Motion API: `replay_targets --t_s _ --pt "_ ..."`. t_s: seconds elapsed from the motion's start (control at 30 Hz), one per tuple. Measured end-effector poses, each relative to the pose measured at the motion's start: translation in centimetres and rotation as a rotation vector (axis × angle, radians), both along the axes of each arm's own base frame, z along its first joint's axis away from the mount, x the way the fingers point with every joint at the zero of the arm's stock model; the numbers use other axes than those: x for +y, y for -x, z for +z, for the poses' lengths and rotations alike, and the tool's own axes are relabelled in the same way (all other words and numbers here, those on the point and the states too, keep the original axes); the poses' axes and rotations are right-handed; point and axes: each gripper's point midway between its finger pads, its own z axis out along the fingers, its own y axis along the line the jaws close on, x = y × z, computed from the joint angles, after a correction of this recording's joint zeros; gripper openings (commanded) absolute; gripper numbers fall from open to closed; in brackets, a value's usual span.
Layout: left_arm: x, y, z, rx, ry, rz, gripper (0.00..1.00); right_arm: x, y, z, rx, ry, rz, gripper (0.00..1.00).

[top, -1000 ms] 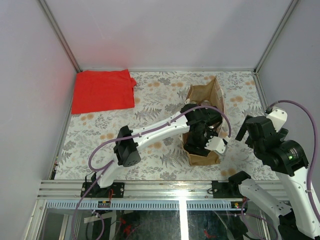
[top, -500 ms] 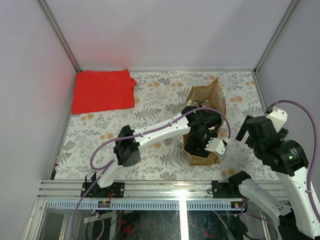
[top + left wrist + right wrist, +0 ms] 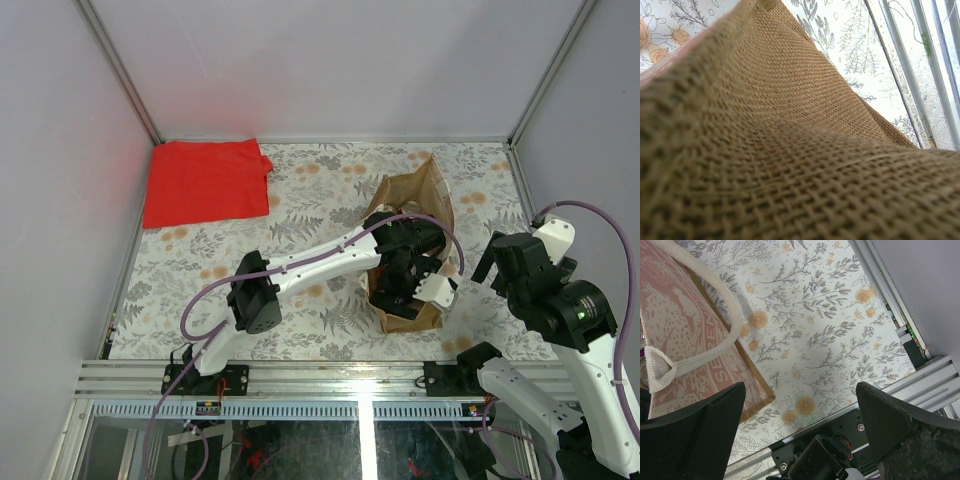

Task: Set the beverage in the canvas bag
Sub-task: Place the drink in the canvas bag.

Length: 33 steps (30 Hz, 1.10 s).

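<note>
At the lower right of the top view, the right gripper (image 3: 503, 262) hangs just beside the bag with its jaws spread wide and nothing between them. It looks parked clear so the other arm has the opening to itself. Its wrist camera catches the bag's printed side and a cream strap handle (image 3: 715, 295) at upper left.

Centre-right in the frame, the canvas bag (image 3: 412, 190) stands open-topped on the floral tabletop (image 3: 300, 190). The left gripper (image 3: 405, 280) reaches down into it from the left. That wrist's view is filled with coarse tan weave, so it cannot be told whether its jaws are wide or closed.

The beverage is not in sight; if it is in the bag, the arm hides it.

At far upper left, a red cloth (image 3: 205, 183) lies flat, well apart and probably no part of this job.
</note>
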Motion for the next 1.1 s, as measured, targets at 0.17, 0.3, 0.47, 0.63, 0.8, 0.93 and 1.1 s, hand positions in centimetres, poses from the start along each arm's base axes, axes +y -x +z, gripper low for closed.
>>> replay_targets --t_s 0.17,0.3,0.47,0.63,0.8,0.93,1.1 --pt "0.0 0.0 0.1 0.000 0.002 0.003 1.00 0.0 0.0 0.0 0.000 0.000 0.000 0.99" --pt "-0.2 -0.1 0.5 -0.005 0.012 0.010 1.00 0.0 0.0 0.0 0.000 0.000 0.000 0.99" --pt "-0.5 -0.3 1.2 -0.014 0.028 0.016 1.00 0.0 0.0 0.0 -0.001 -0.001 0.001 0.99" --pt "-0.4 -0.3 2.2 -0.025 0.044 0.030 1.00 0.1 -0.3 0.0 0.003 0.002 0.004 0.99" --pt "-0.5 -0.2 4.0 -0.048 0.081 0.042 1.00 0.4 -0.9 0.0 0.007 0.008 0.010 0.99" --pt "-0.7 -0.5 5.6 -0.090 0.122 0.061 1.00 0.6 -1.3 -0.1 0.013 0.012 0.012 0.99" --pt "-1.4 -1.3 6.9 -0.139 0.180 0.104 1.00 0.7 -1.5 0.0 0.009 0.010 0.013 0.99"
